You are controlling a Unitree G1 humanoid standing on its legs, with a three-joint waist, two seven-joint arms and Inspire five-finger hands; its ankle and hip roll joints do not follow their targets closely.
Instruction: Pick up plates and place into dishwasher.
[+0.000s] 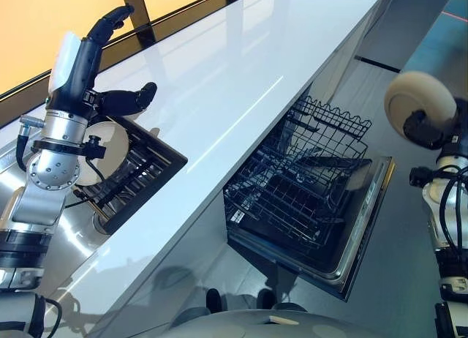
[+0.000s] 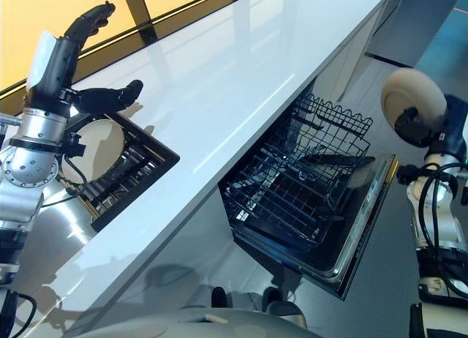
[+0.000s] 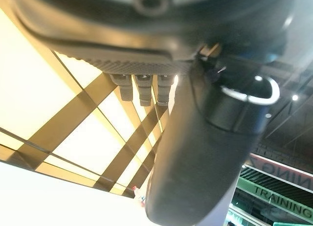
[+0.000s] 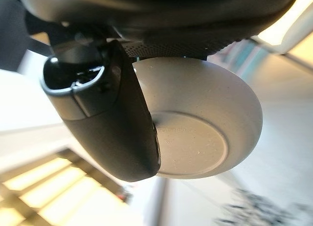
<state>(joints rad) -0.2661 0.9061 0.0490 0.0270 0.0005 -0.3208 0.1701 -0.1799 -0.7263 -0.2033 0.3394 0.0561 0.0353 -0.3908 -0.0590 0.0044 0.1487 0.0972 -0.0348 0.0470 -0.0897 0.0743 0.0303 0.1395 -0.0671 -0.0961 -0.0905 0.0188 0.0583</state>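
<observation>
White countertop (image 1: 241, 96) runs long across our view, with amber window panels (image 1: 44, 23) behind it and an open dishwasher (image 1: 311, 199) below its front edge. We see the dishwasher door dropped flat and the dark wire rack (image 1: 303, 184) pulled out over it, which is why the slots lie exposed from above and ready to take a plate.

Our right hand (image 4: 105, 133) holds a pale plate (image 4: 200, 123) up in the air, off to the right of the rack and well above it. In the right wrist view the thumb presses on the plate's underside beside the foot ring, and the plate's rim runs up under the palm, so we judge it pinched between thumb and fingers. Held on edge like this, it seems set to slide down between the rack's wires rather than lie flat.

Our left hand (image 1: 88, 56) stands raised over the counter's far-left end, fingers relaxed and spread, grasping nothing. Just beneath it a dark dish rack (image 1: 139, 170) sits in the sink (image 1: 110, 228), and another plate (image 1: 102, 151) lies flat on it behind the wrist. We take the left hand to be poised there for that next plate, while the right one still has to bring its plate down to the rack.
</observation>
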